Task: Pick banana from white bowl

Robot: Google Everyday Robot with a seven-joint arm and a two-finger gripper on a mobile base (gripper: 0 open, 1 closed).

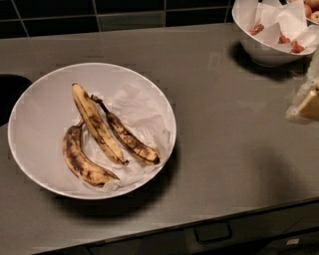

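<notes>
The wide white bowl (40, 114) sits on the grey counter at the left, lined with crumpled white paper. Three overripe bananas lie in it. The banana (97, 124) is the longest and nearly straight, yellow with brown-black streaks, running from upper left to lower right in the middle. A shorter curved banana (79, 160) lies to its left. A darker, thinner banana with a long stem (128, 138) lies to its right. My gripper (305, 99) shows only partly at the right edge, pale and blurred, far to the right of the bowl and above the counter.
A smaller white bowl (264, 50) with paper and red bits stands at the back right. A black tiled wall (124, 15) runs behind the grey counter (224, 139). A dark opening (10, 94) is at the left edge. A drawer handle (213, 232) is below the counter's front edge.
</notes>
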